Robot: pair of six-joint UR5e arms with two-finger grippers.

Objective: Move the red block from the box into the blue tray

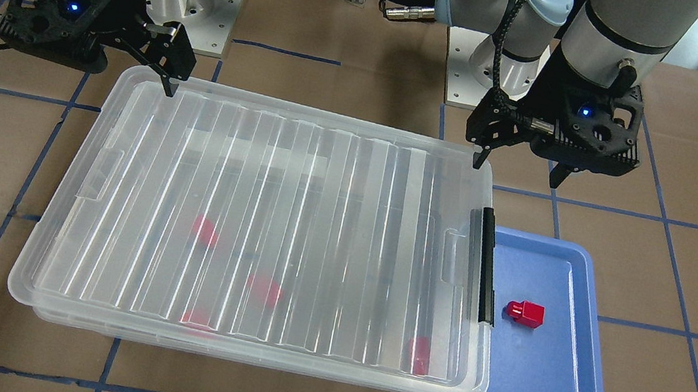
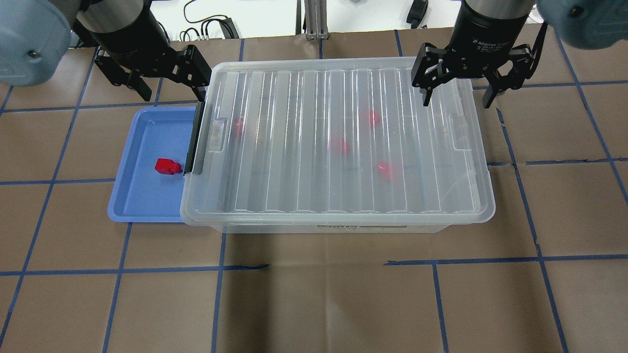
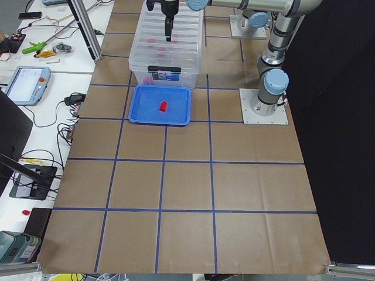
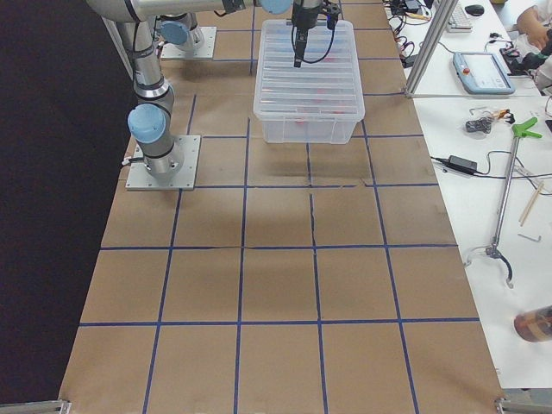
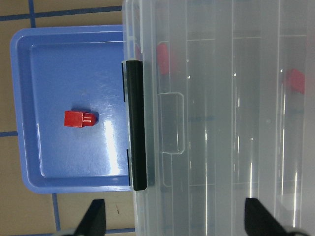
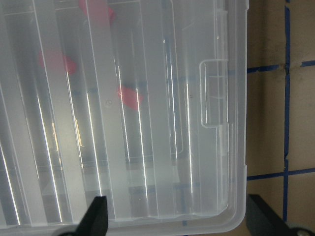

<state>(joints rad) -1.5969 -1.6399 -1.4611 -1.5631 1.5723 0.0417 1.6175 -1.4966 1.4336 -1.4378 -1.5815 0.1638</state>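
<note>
One red block [image 2: 167, 166] lies in the blue tray [image 2: 147, 196], also in the left wrist view [image 5: 78, 119]. Several more red blocks [image 2: 338, 144] show blurred through the closed ribbed lid of the clear box [image 2: 343, 196]. The box's latch end [image 2: 195, 137] overlaps the tray's rim. My left gripper [image 2: 171, 93] is open and empty above the far corner at the latch end, one finger over the lid and one outside. My right gripper [image 2: 456, 100] is open and empty above the box's other far corner, straddling its edge.
The table is covered in brown paper with a blue tape grid [image 2: 314, 264]. The arm bases [image 1: 188, 9] stand behind the box. Benches with tools and a tablet [image 3: 26, 85] lie beyond the table's edge.
</note>
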